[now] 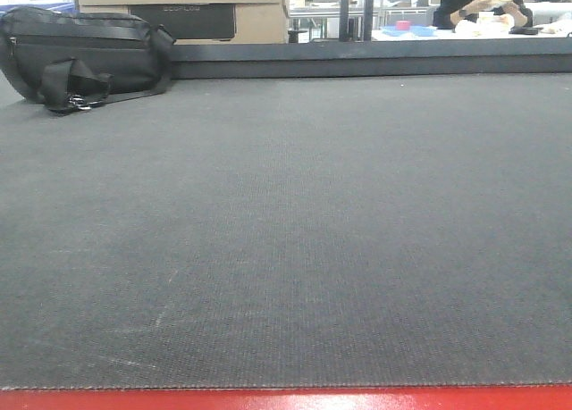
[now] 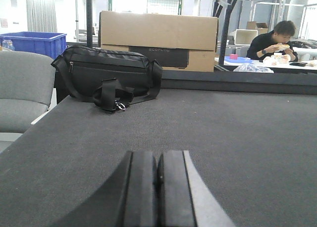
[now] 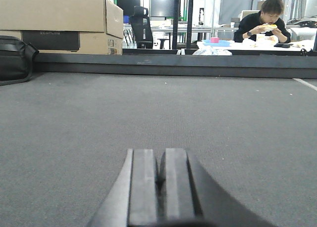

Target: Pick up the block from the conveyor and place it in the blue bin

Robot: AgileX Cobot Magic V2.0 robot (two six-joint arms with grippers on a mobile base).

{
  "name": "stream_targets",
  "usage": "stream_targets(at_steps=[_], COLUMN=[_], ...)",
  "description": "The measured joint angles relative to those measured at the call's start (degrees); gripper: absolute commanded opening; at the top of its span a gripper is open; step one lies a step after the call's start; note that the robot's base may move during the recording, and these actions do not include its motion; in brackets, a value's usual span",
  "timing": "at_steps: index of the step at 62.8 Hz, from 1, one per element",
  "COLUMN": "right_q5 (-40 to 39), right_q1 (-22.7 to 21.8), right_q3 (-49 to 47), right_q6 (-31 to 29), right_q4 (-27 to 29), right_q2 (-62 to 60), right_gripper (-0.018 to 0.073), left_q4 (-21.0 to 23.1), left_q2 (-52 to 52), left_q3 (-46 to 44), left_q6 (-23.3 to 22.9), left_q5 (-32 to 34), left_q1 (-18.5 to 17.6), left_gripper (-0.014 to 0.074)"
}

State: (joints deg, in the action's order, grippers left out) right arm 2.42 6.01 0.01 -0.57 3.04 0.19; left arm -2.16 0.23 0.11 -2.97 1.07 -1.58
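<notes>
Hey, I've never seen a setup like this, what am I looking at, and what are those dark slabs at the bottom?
It is a two-armed robot facing a conveyor, a dark grey belt with a red frame. One camera looks forward over it; the other two ride on the wrists. The slabs are the left gripper and right gripper, both closed, holding nothing. A black bag lies on the belt's far left. No block shows. A blue bin stands beyond the bag.
</notes>
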Motion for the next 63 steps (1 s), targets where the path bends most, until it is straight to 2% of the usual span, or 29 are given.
stream_targets(at_steps=[30,44,63], right_q5=[0.0,0.0,0.0], right_q1=[0.0,0.0,0.0], right_q3=[0.0,0.0,0.0], right_q6=[0.0,0.0,0.0], right_q4=[0.0,0.0,0.0], right_q2=[0.0,0.0,0.0], right_gripper=[-0.0162,-0.0162,-0.0162], left_q4=[0.0,-4.0,-4.6], left_q2=[0.0,0.0,0.0], left_q3=[0.0,0.0,0.0], left_q6=[0.0,0.0,0.0], left_q5=[0.0,0.0,0.0], left_q1=[0.0,0.0,0.0], left_gripper=[-0.0111,-0.0111,-0.0111])
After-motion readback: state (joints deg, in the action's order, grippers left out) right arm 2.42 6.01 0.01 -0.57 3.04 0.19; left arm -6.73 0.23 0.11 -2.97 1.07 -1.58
